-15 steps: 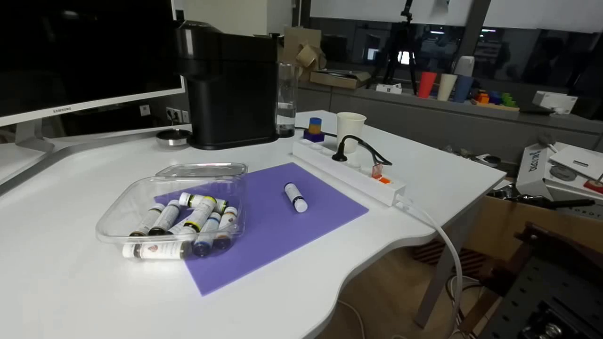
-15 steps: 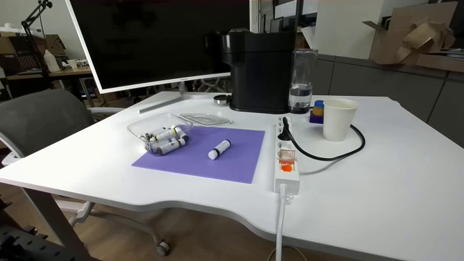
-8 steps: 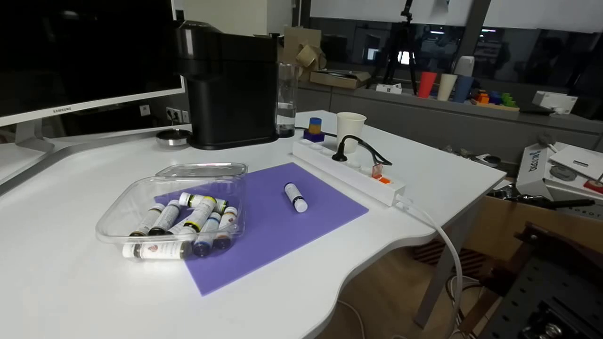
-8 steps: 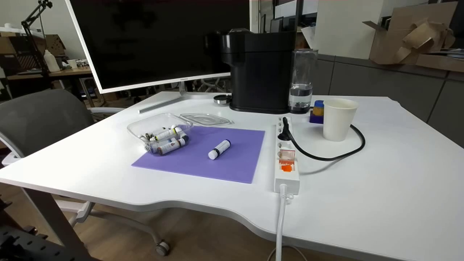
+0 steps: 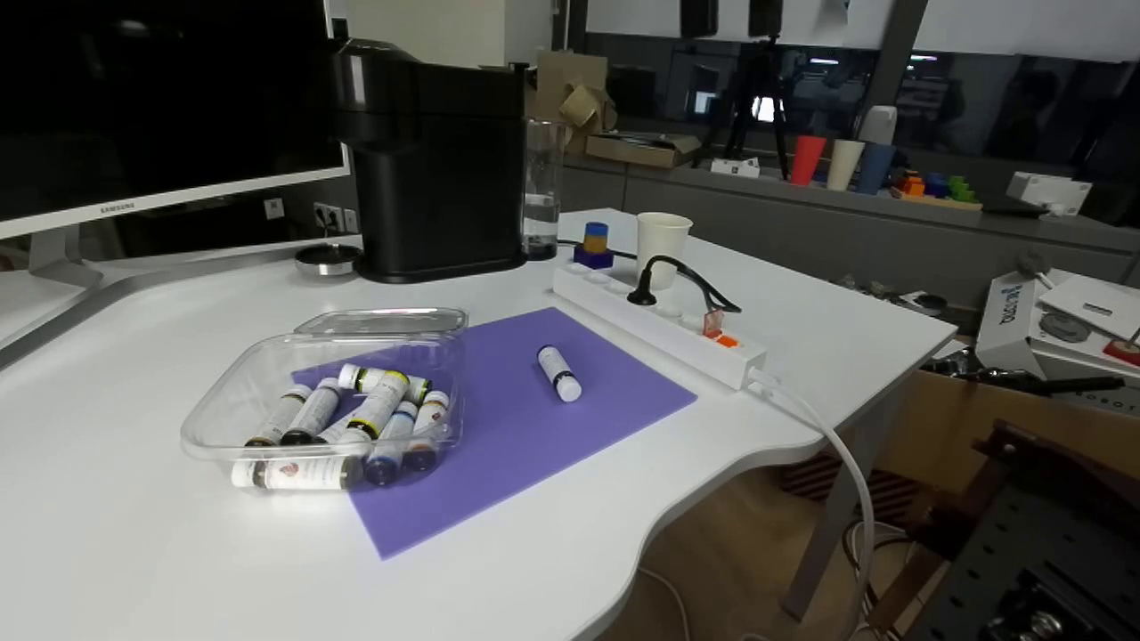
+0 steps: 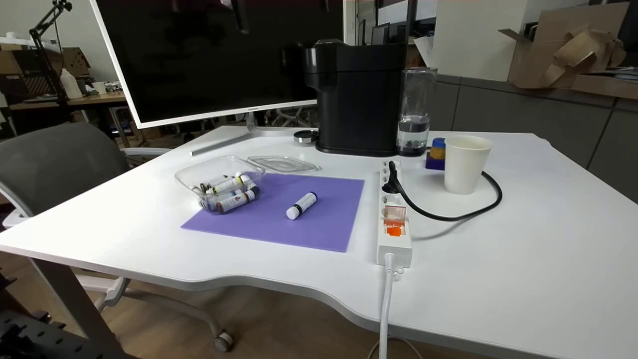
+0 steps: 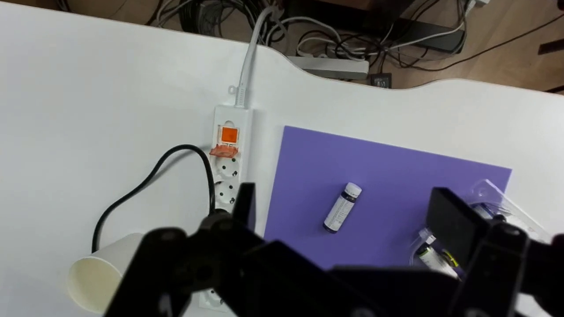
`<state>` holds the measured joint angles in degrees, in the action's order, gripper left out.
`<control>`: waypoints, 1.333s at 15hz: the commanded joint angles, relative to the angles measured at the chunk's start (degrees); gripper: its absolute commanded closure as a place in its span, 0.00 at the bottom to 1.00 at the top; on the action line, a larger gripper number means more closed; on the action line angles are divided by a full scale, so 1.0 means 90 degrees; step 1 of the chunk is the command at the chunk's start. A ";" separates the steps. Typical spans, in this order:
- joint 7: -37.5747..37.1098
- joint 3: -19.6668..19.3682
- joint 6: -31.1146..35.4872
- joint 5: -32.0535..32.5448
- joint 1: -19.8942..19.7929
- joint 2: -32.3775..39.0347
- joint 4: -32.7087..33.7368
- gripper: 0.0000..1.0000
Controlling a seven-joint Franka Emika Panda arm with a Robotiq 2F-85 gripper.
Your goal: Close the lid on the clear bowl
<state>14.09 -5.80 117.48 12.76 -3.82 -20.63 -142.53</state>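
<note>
My gripper (image 7: 346, 206) hangs over table (image 6: 523, 264), empty, jaws wide apart. Clear bowl (image 5: 230, 393) sits back from table's wavy edge; lid (image 6: 283, 163) lies farther in, probably folded open so tubes (image 5: 378, 402) can enter.

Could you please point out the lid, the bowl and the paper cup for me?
Lid (image 6: 282, 163): in an exterior view, middle of its panel.
Bowl (image 5: 249, 383): in an exterior view, bare wall toward image left.
Paper cup (image 6: 462, 169): in an exterior view, middle of its outer wall.
</note>
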 commanded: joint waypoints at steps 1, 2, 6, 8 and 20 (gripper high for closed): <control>-0.0476 0.0120 0.0757 -0.0399 0.0151 0.1189 0.0278 0.00; -0.0580 0.0160 0.1076 -0.0633 0.0205 0.1553 0.0328 0.00; -0.1545 0.0392 0.2376 -0.1602 0.0300 0.2742 0.0534 0.00; -0.2221 0.0467 0.2879 -0.1676 0.0354 0.3222 0.0627 0.00; -0.2877 0.0430 0.3827 -0.2198 0.0348 0.3630 0.0429 0.00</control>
<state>-6.39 -1.74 147.79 -4.37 -0.69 9.09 -139.42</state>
